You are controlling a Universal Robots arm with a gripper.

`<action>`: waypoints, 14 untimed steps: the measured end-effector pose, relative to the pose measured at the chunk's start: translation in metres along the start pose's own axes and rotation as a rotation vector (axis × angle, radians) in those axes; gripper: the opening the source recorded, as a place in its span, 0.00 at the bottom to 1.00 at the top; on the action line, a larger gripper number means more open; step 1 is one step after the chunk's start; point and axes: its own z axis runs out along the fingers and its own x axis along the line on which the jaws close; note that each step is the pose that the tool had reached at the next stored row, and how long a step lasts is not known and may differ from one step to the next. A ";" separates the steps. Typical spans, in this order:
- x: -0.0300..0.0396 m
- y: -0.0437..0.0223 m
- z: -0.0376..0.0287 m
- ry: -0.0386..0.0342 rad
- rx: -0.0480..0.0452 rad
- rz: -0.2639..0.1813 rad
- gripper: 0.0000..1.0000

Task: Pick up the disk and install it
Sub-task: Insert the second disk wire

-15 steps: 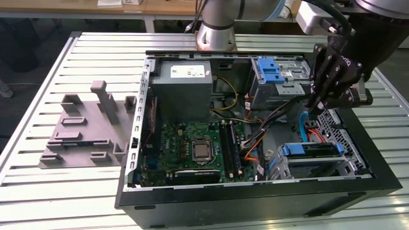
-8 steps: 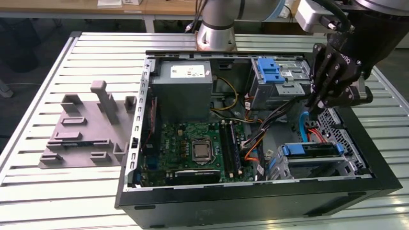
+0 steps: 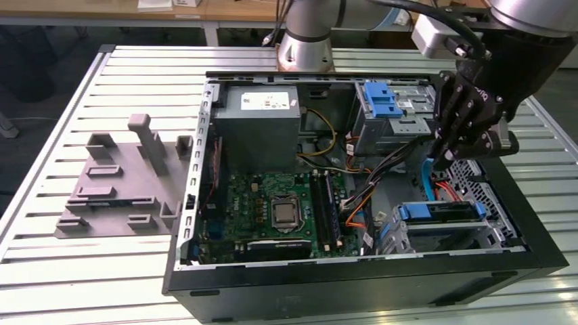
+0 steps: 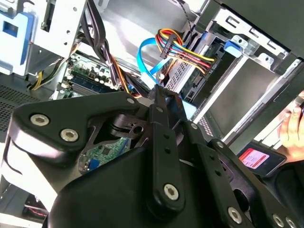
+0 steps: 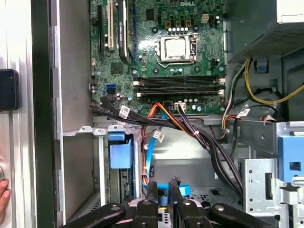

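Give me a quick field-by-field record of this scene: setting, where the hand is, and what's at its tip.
setting: open computer case on a slotted table
hand: pointing down into the case on the exterior view's right, near the drive cage
at the tip: blue plastic piece
grasp: cannot tell
motherboard: exposed

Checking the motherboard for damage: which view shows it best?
The first wrist view shows the motherboard head-on and close. The exterior view shows it at a slant; the second wrist view, a corner behind cables.
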 end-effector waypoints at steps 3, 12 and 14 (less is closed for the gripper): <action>-0.0002 0.0000 0.0033 0.0088 0.0009 0.000 0.24; -0.0002 -0.0002 0.0080 0.0114 0.0012 0.000 0.11; -0.0003 -0.0004 0.0082 0.0019 0.0008 0.000 0.11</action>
